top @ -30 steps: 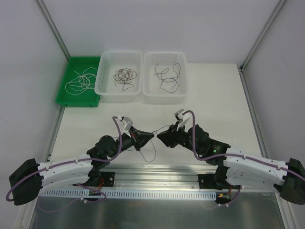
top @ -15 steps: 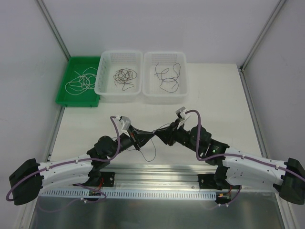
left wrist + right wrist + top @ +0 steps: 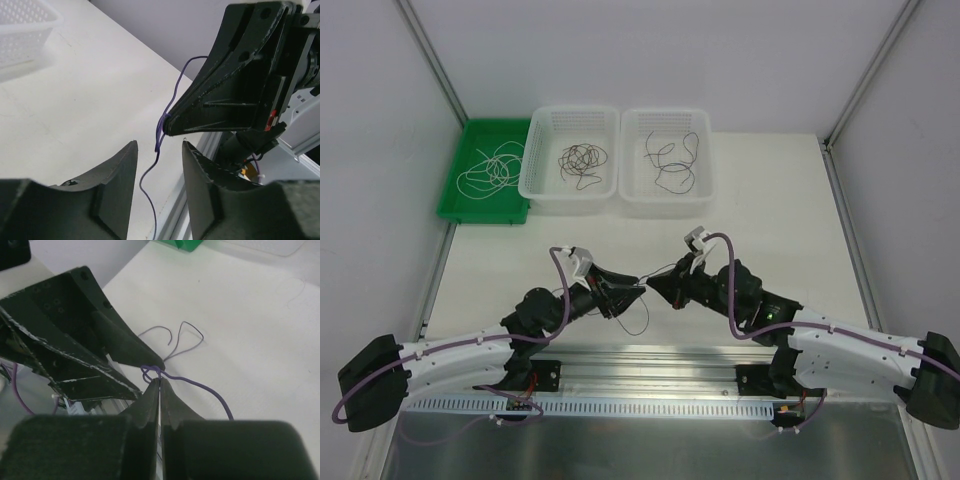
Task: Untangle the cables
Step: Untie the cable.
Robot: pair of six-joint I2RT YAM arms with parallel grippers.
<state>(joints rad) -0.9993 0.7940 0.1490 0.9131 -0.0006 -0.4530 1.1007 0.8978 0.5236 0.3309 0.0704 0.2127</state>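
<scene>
By the near edge of the table, about midway along, the right gripper is pinched tight on the thin purple cable at its small knot; the left gripper stands narrowly parted, gripping nothing, the cable hanging just beyond its tips. The cable looks featherlight, limp and probably slippery, best pinched close beside the knot

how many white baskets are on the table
2. Both sit side by side at the far edge: the left basket next to the green tray, holding a dark cable tangle, and the right basket, holding looser dark cables. None seem hidden.
</scene>
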